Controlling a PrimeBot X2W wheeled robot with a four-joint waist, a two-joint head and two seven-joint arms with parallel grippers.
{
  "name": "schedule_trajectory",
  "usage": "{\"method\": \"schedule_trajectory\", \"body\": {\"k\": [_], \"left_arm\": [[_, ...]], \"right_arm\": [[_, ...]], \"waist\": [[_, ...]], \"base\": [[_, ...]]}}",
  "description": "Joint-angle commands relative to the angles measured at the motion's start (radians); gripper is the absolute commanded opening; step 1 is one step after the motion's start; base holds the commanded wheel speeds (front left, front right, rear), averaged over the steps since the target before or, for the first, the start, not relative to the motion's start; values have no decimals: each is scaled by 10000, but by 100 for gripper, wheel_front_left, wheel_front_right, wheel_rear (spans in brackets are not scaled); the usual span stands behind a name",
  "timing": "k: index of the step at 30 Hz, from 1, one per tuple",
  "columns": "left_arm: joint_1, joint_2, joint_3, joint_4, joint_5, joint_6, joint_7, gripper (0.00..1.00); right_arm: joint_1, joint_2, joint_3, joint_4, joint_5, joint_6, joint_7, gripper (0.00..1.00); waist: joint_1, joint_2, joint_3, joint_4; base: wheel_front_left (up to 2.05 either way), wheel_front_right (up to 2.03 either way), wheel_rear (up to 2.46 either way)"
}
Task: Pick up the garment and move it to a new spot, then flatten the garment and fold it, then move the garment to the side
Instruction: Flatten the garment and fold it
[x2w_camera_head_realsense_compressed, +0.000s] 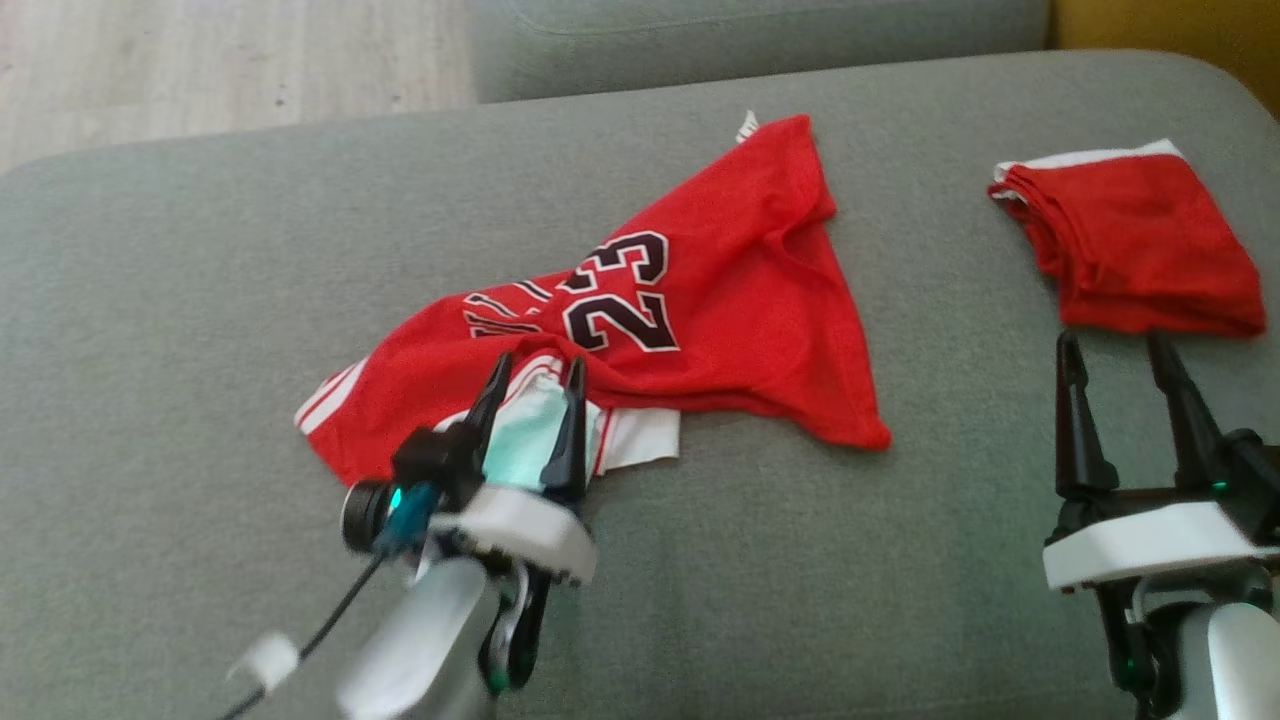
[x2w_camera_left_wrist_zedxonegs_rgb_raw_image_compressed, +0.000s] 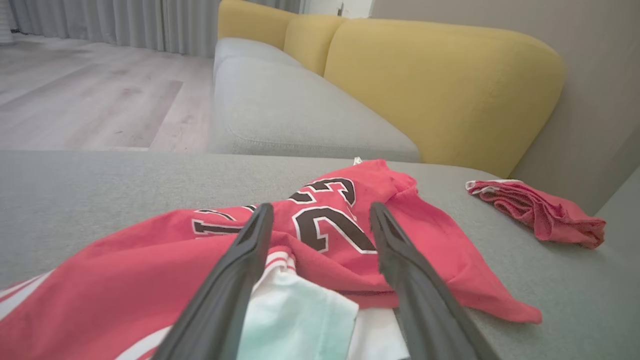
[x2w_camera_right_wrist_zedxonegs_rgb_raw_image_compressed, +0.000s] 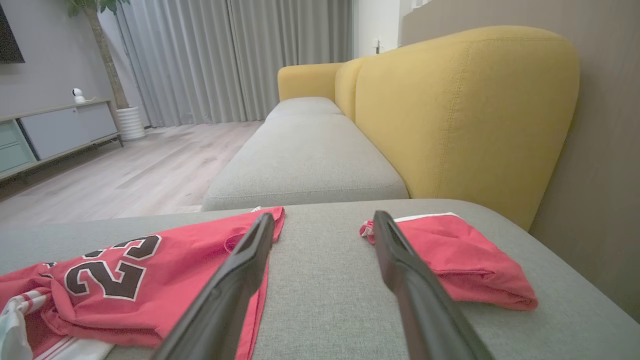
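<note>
1. The red jersey (x2w_camera_head_realsense_compressed: 700, 300) lies crumpled on the grey cushion (x2w_camera_head_realsense_compressed: 200, 300) with its number facing up. Its near left end is bunched over a white and mint patch (x2w_camera_head_realsense_compressed: 525, 440). I cannot tell whether that patch belongs to the jersey.
2. The left gripper (x2w_camera_head_realsense_compressed: 538, 365) hangs over the bunched end with its fingers spread, grasping nothing. The right gripper (x2w_camera_head_realsense_compressed: 1113, 342) is likewise released, over bare cushion just short of a folded red cloth (x2w_camera_head_realsense_compressed: 1140, 250).
3. The step in hand looks like the first pick-up.
   - The left fingers should come down astride a ridge of red cloth and pinch the striped hem. Catching the loose pale patch alone would likely slide it out by itself.
   - A second hold by the right gripper on the jersey's near right corner (x2w_camera_head_realsense_compressed: 860, 430) should lift it spread out instead of roped.
   - The right gripper should keep clear of the folded cloth.
4. The head view gives the jersey's whole outline and how far the right gripper stands from it. The wrist views cut that outline off.
5. The left wrist view, being low, shows how high the folds stand and that the pale patch lies between the fingers.
6. The right wrist view shows the strip of bare cushion between the jersey and the folded cloth, and the yellow sofa back (x2w_camera_right_wrist_zedxonegs_rgb_raw_image_compressed: 465, 115) behind.
</note>
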Motion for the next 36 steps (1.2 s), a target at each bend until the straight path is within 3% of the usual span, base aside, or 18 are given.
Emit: {"method": "schedule_trajectory", "body": {"k": [1, 8, 14, 24, 36], "left_arm": [[114, 222, 447, -461, 115, 99, -118, 100], [2192, 1020, 1452, -2683, 493, 442, -120, 100], [3585, 1214, 1970, -3536, 440, 662, -121, 100], [4867, 1333, 2266, -4361, 435, 910, -121, 100], [5110, 1408, 2270, -4547, 379, 1051, -100, 100]], "right_arm": [[-134, -45, 162, -329, 72, 65, -147, 100], [389, -45, 93, -351, 171, 65, -379, 100], [1023, -45, 73, -9, 437, 65, -624, 100], [1556, -45, 421, 806, 608, 65, -1078, 100], [1370, -45, 662, 1673, 352, 65, -1333, 100]], "waist": [[0, -1, -94, 127], [0, -1, -695, 607], [0, -1, -1134, 866], [0, -1, -1573, 866], [0, -1, -1857, 825]], "base": [[0, 0, 0], [0, 0, 0], [0, 0, 0], [0, 0, 0], [0, 0, 0]]}}
